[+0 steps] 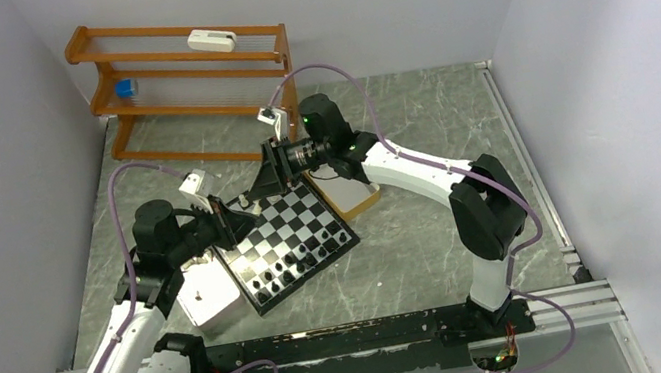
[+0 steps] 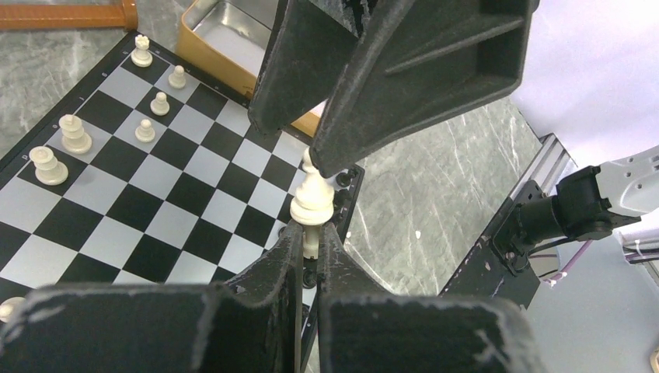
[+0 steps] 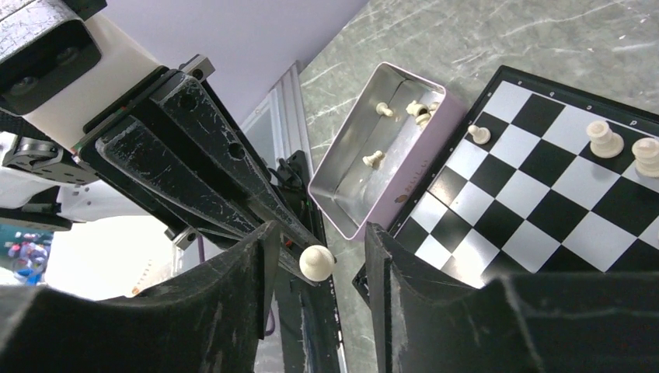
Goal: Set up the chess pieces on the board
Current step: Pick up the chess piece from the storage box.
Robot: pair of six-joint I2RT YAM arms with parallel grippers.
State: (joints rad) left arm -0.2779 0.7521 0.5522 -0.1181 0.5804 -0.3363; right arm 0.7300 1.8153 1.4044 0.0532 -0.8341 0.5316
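Observation:
My left gripper (image 2: pixel 311 241) is shut on the stem of a cream-white chess piece (image 2: pixel 312 203), held in the air above the edge of the board (image 2: pixel 155 202). My right gripper (image 3: pixel 322 233) is open, with a finger on each side of the piece's round head (image 3: pixel 316 262) and a gap showing on both sides. Several white pieces (image 2: pixel 75 134) stand on the board's far squares. Black pieces (image 1: pixel 299 263) stand along its near side.
A lilac tin tray (image 3: pixel 412 186) holding several white pieces lies against the board by the left arm. A yellow-sided tray (image 1: pixel 354 198) lies on the board's far right side. A wooden rack (image 1: pixel 187 79) stands at the back left.

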